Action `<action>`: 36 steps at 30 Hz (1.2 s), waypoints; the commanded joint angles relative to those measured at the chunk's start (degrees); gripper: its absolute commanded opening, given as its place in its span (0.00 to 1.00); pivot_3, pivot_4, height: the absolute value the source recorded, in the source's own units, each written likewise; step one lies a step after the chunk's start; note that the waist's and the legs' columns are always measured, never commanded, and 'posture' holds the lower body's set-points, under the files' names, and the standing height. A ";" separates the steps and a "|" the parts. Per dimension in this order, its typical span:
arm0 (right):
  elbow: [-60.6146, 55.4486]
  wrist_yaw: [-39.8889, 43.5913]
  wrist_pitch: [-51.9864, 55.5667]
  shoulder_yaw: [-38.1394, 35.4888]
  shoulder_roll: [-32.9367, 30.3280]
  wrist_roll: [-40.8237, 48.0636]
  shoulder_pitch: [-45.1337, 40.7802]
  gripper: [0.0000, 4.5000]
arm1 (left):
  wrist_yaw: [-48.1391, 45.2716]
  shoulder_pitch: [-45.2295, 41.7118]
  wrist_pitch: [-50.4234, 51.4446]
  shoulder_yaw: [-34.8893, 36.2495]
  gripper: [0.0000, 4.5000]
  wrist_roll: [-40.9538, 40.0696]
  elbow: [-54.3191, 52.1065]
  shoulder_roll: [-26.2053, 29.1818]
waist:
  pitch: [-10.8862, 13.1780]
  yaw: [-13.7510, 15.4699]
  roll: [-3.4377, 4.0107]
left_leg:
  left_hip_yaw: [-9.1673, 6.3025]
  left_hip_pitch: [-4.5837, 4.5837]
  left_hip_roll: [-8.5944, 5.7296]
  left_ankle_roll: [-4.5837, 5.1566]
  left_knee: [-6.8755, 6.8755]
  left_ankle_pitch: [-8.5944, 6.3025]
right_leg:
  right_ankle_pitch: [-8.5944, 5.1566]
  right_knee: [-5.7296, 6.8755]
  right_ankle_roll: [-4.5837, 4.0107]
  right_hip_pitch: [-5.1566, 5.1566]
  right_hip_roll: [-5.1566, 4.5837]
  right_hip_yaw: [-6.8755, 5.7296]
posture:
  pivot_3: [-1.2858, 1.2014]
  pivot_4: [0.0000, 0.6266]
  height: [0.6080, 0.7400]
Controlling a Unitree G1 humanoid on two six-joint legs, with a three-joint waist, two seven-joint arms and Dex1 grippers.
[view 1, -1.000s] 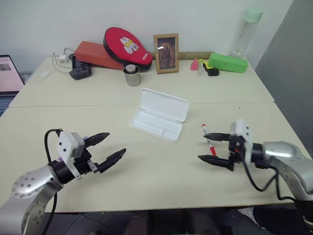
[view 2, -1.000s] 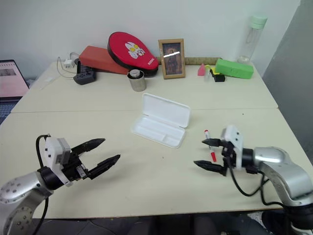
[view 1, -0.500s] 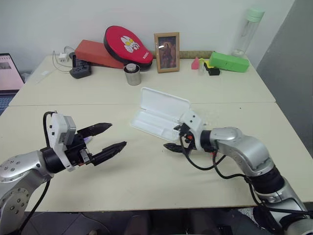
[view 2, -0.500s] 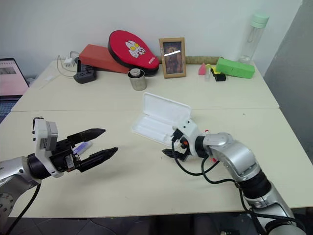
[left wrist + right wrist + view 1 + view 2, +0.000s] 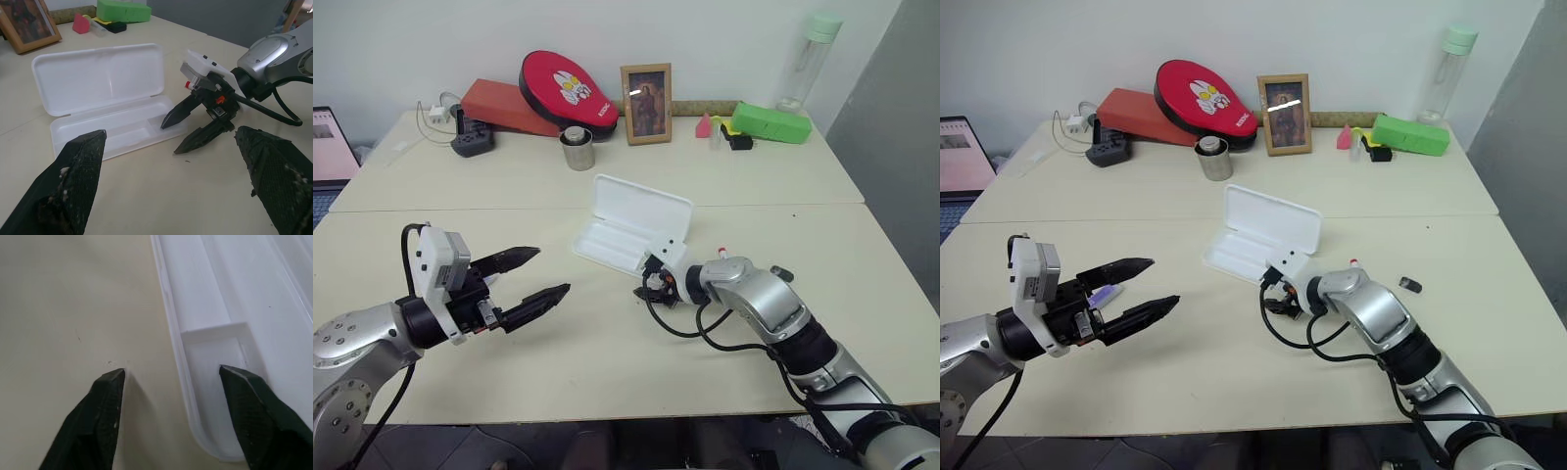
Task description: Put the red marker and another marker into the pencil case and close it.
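Now | R tool (image 5: 171, 138) moved off red marker (image 5: 722, 253) to pencil case (image 5: 641, 208) corner, released, empty | L tool (image 5: 551, 270) released | no marker loaded yet.

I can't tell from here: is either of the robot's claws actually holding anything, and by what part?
No. The left gripper hangs open and empty above the table. The right gripper is open too, its fingers straddling the front rim of the pencil case without clamping it.

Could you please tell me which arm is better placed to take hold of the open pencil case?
The right. Its gripper is open at the pencil case's near end, one finger over the tray and one outside the rim. The left gripper hovers open far to the left, near the purple marker.
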 commanded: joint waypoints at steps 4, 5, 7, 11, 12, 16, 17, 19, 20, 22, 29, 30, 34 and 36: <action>-0.06 2.22 -1.53 0.92 0.17 -1.81 -0.71 0.31 | 0.19 0.89 0.12 3.49 1.00 -0.71 -1.70 0.52 | 0.00 -0.04 0.00 | 0.01 0.00 0.01 0.00 0.00 0.00 | 0.00 0.00 0.00 0.00 0.00 0.01 | 0.52 0.24 1.00; 0.02 2.36 -1.56 0.88 0.23 -1.93 -0.73 0.25 | 0.16 0.92 0.14 3.61 1.00 -0.78 -1.68 0.56 | 0.00 -0.05 0.00 | 0.00 0.00 0.01 0.00 0.00 0.00 | 0.00 0.00 0.00 0.00 0.00 0.01 | 0.52 0.24 1.00; 0.00 2.78 -1.75 0.86 0.23 -2.29 -0.73 0.15 | 0.17 0.94 0.10 3.70 1.00 -0.84 -1.68 0.51 | 0.00 -0.05 0.00 | 0.00 -0.01 0.01 0.00 0.00 0.00 | 0.00 0.00 0.00 -0.01 0.00 0.00 | 0.52 0.24 1.00; -0.16 3.83 -2.43 0.65 -0.09 -3.01 -0.82 0.00 | 0.12 1.19 -0.01 3.80 1.00 -0.68 -1.83 0.34 | 0.00 -0.05 0.00 | 0.01 0.00 0.01 0.00 0.00 0.00 | 0.00 0.00 0.00 -0.01 0.00 0.00 | 0.52 0.24 1.00; -0.20 4.11 -2.61 0.53 -0.21 -3.20 -0.86 0.00 | 0.12 1.26 -0.02 3.81 1.00 -0.68 -1.91 0.31 | 0.00 -0.05 0.00 | 0.01 0.00 0.01 0.00 0.00 0.00 | 0.00 0.00 0.00 -0.01 0.00 0.01 | 0.52 0.24 1.00; -0.39 6.55 -5.20 0.01 -1.73 -3.36 -1.13 0.00 | -0.16 1.82 -0.13 3.95 1.00 -0.79 -2.26 0.09 | 0.00 -0.05 0.00 | 0.00 -0.01 0.01 0.00 0.00 0.00 | 0.00 0.00 0.00 -0.01 0.00 0.00 | 0.52 0.24 1.00; -0.13 8.48 -8.51 -0.27 -3.09 -3.51 -1.38 0.00 | -0.39 2.20 -0.13 4.10 1.00 -0.75 -2.40 0.14 | 0.00 -0.05 0.00 | 0.01 -0.01 0.01 0.00 0.00 0.00 | 0.00 -0.01 0.00 -0.01 0.00 0.01 | 0.52 0.24 1.00; -0.45 14.28 -12.47 -0.64 -6.33 -2.32 -1.65 0.00 | -0.89 2.84 -0.01 4.47 1.00 -0.94 -2.66 0.35 | 0.01 -0.01 0.02 | 0.01 -0.04 -0.01 0.00 0.00 0.00 | 0.00 -0.02 0.00 -0.03 0.00 0.00 | 0.52 0.24 1.00; -0.62 17.53 -16.76 -0.17 -8.34 -2.62 -1.52 0.00 | -1.13 3.08 -0.03 4.61 1.00 -0.97 -2.77 0.49 | 0.01 0.03 0.02 | 0.01 -0.05 -0.02 0.00 0.00 0.00 | 0.00 -0.02 0.00 -0.03 0.00 -0.01 | 0.52 0.24 1.00; -1.30 23.83 -24.82 0.89 -12.07 -3.21 -0.78 0.00 | -1.62 3.54 -0.21 4.87 1.00 -0.74 -2.85 0.90 | 0.02 0.01 0.02 | 0.01 -0.10 -0.03 0.00 0.01 0.00 | 0.00 -0.04 0.01 -0.04 0.00 -0.02 | 0.52 0.24 1.00; -2.57 33.67 -34.92 2.54 -15.60 -3.82 0.89 0.00 | -2.77 5.16 -0.26 5.78 1.00 -0.31 -3.51 1.42 | 0.02 -0.25 0.02 | 0.04 -0.09 0.15 0.00 0.00 0.00 | 0.01 -0.04 -0.02 -0.07 0.01 -0.01 | 0.52 0.24 1.00; -3.62 33.54 -34.97 2.94 -15.10 -4.16 1.54 0.00 | -2.97 5.80 -0.10 6.03 1.00 -0.47 -3.99 1.37 | 0.02 -0.20 0.02 | 0.04 -0.10 0.17 0.00 0.00 0.00 | 0.02 -0.04 -0.03 -0.09 0.02 -0.01 | 0.52 0.24 1.00; -5.43 33.40 -35.38 4.40 -13.42 -5.89 3.53 0.00 | -5.09 9.17 0.05 8.17 1.00 -1.00 -5.80 1.54 | 0.02 -0.13 0.02 | 0.03 -0.11 0.17 0.00 0.00 0.00 | 0.02 -0.04 -0.04 -0.09 0.01 0.00 | 0.52 0.24 1.00; -5.28 33.88 -36.34 4.89 -13.37 -6.77 4.09 0.00 | -6.26 10.38 -0.08 8.99 1.00 -0.37 -5.85 2.13 | 0.03 -0.04 0.02 | 0.02 -0.13 0.17 -0.01 0.02 0.00 | 0.02 -0.05 -0.04 -0.10 0.01 -0.01 | 0.52 0.24 1.00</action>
